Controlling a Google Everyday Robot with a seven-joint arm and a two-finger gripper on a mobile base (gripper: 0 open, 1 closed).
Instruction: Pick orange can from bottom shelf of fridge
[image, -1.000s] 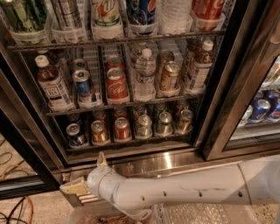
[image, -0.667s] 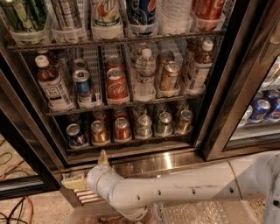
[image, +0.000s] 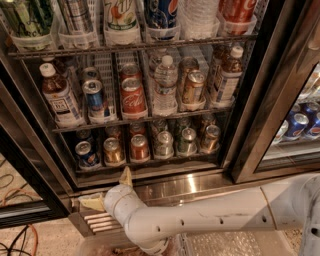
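Observation:
The fridge (image: 250, 125) stands open with its black-framed door (image: 20, 165) swung to the left. The bottom shelf (image: 150, 161) holds a row of short cans. The orange can (image: 113, 150), golden amber with a silver top, stands second from the left, between a blue can (image: 86, 153) and a redder orange-red can (image: 139, 147). My gripper (image: 109, 190) is below the shelf, in front of the steel base panel (image: 200, 184), just under the orange can. Its two yellowish fingers (image: 125, 177) are spread apart and hold nothing.
Silver, green and brown cans (image: 187, 141) fill the right of the bottom shelf. The tier above holds bottles (image: 60, 97) and taller cans. A second cooler section with blue cans (image: 297, 125) is at the right. Cables (image: 20, 235) lie on the floor at the left.
My gripper has moved a little up and to the right, closer to the front edge of the bottom shelf. The cans have not moved.

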